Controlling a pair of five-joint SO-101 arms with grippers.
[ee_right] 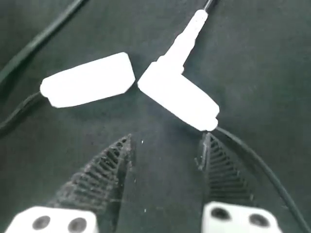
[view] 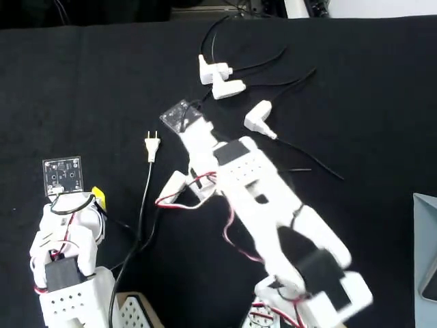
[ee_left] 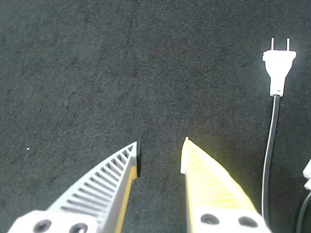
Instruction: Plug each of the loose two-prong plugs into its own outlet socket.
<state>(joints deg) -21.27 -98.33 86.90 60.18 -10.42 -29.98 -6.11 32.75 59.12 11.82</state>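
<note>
A loose white two-prong plug [view: 151,145] on a black cable lies on the black mat left of centre; it is off to one side ahead of my left gripper [ee_left: 160,145] as plug [ee_left: 278,63]. My left gripper [view: 75,188] is open at the lower left, over bare mat, holding nothing. Two white outlet sockets [view: 214,68] [view: 229,87] lie side by side at the back centre, and a third white angled piece [view: 258,116] lies to their right. My right gripper [ee_right: 167,141] is open just short of the socket [ee_right: 87,85] and its neighbour [ee_right: 177,94]. In the high view the right gripper [view: 183,117] is near the sockets.
Black cables [view: 300,154] trail from the white pieces across the back and right of the mat. The plug's cable [view: 142,205] runs down between the two arms. A grey-blue object [view: 427,260] stands at the right edge. The right arm [view: 273,219] spans the middle diagonally.
</note>
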